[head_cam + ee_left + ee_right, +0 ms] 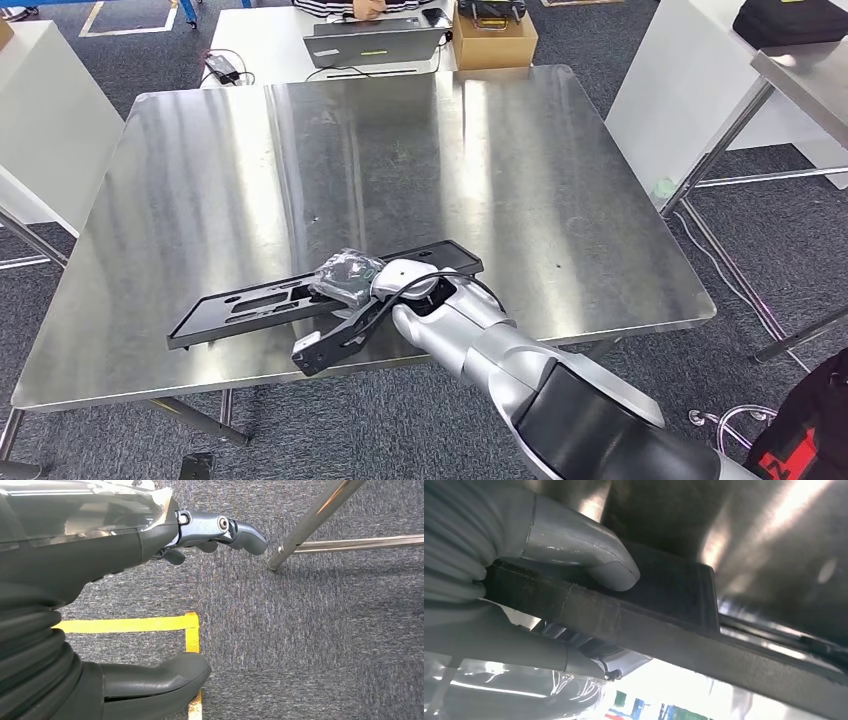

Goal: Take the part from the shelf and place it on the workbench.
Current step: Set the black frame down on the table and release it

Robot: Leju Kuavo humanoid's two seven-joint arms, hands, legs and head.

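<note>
Fingers (589,560) of the robot's right hand (350,280) are clamping on the long flat black plastic part (250,305), with the thick grey thumb pressing on one face and darker fingers closing against the opposite face, as the right wrist view is showing. Taking things from largest to smallest, the square brushed stainless-steel workbench (400,150) is spreading across most of the head view, standing on metal legs over grey carpet. Beyond its far edge, a white table (270,40) is carrying an open grey laptop (375,42), a brown cardboard box (495,40) and a black power adapter (222,68), and a person's hand is resting just behind the laptop. At the right edge, a white bench with a steel frame (700,150) is standing close to the workbench. The silver right arm is reaching in from below right, and its hand, wrapped in crinkled clear film, is sitting on top of the part near its middle. The part is lying near the workbench's front edge, running diagonally from front left to farther right, with slotted openings along its left half; whether it is resting flat on the steel or being held just above it, I cannot tell. The left hand (150,540) is hanging over the grey carpet beside a strip of yellow floor tape (135,625), holding nothing, its thumb and fingers spread apart.
</note>
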